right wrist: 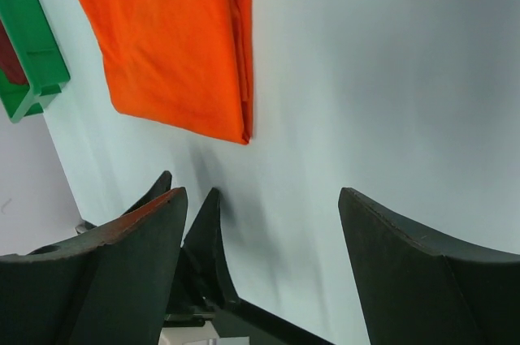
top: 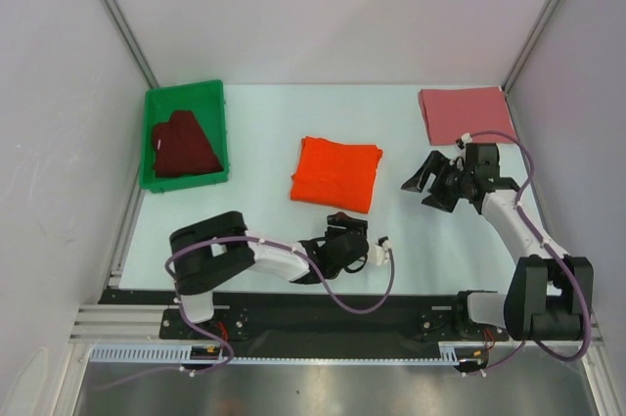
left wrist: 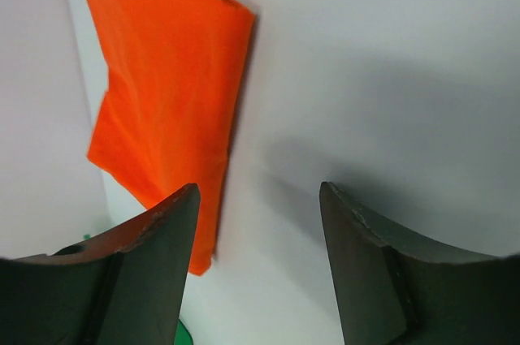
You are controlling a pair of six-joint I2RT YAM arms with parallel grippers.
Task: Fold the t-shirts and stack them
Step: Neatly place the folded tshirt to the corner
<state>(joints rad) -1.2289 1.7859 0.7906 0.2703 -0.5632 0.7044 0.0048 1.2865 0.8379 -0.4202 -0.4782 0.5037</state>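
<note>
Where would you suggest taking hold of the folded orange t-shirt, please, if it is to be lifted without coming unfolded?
Probably its right-hand edge, near the middle. The orange t-shirt lies flat on the table, so one finger must slide under; that edge shows the layers stacked, so a pinch there catches all. Come low from the right, where the open right gripper faces it.

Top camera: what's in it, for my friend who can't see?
A folded orange shirt lies centre, a pink shirt far right, a maroon shirt in a green bin left. The left tool and right tool are open, empty.
</note>
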